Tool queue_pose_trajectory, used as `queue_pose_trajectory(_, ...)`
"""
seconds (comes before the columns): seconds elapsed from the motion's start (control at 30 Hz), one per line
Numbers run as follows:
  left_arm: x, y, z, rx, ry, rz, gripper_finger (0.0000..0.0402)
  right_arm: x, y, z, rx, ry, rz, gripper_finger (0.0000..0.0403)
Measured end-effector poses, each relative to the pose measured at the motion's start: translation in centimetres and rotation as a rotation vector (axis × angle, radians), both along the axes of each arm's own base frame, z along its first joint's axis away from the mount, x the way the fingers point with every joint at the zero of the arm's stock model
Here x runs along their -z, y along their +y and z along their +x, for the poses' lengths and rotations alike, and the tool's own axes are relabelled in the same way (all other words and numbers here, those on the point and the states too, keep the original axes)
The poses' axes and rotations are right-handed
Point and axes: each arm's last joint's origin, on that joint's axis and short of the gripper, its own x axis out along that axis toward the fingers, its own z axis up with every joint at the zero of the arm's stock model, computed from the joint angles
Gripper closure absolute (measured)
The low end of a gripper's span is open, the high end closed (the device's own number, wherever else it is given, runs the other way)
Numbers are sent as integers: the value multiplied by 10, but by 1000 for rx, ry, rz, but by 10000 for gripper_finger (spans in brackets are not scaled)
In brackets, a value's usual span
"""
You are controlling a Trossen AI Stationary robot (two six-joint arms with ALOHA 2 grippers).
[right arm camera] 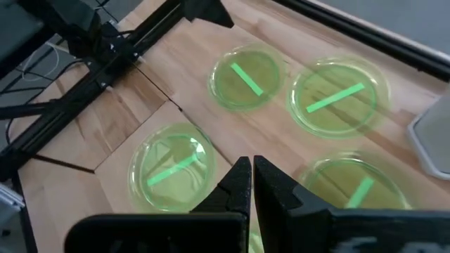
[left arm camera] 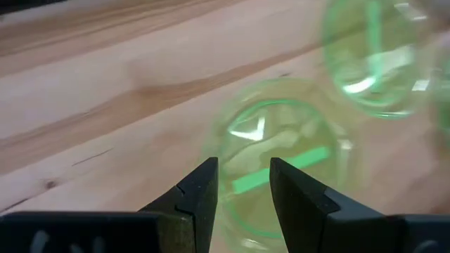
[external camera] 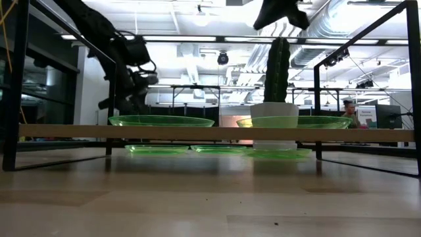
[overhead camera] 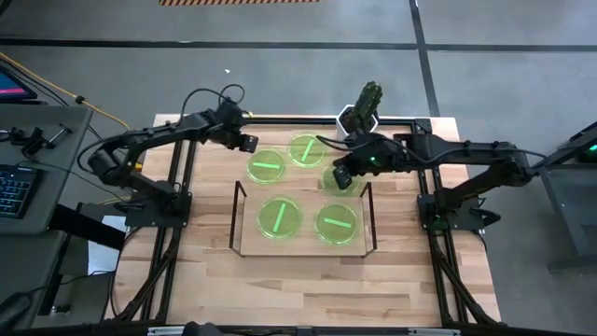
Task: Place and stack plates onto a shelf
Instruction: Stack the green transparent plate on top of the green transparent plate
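While two plates (overhead camera: 278, 217) lie on the shelf (overhead camera: 238, 224): three more wait on the table (overhead camera: 205, 280).
Left gripper (overhead camera: 248, 143) narrowly open beside one; right gripper (overhead camera: 341, 178) closed, empty, above another.

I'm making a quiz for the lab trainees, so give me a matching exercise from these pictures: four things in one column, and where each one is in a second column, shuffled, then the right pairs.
Column one:
1. left gripper
2. right gripper
3. potted cactus
4. shelf

Column two:
A. at the table's far edge, behind the plates
B. carrying two green plates side by side
C. over the plate just behind the shelf's right end
D. beside the leftmost plate on the table, fingers apart

Pairs: 1-D, 2-C, 3-A, 4-B
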Motion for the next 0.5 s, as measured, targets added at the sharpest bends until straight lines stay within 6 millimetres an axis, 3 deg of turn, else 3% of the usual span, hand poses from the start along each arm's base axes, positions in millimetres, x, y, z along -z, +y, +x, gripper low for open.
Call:
queue_pose_trajectory(0.23,27,8,6,-64,91,-51,284,-9,0,-21,-15,31,-47,403)
queue_pose_trajectory(0.5,58,9,17,-59,152,-122,284,-9,0,-29,-23,77,-72,403)
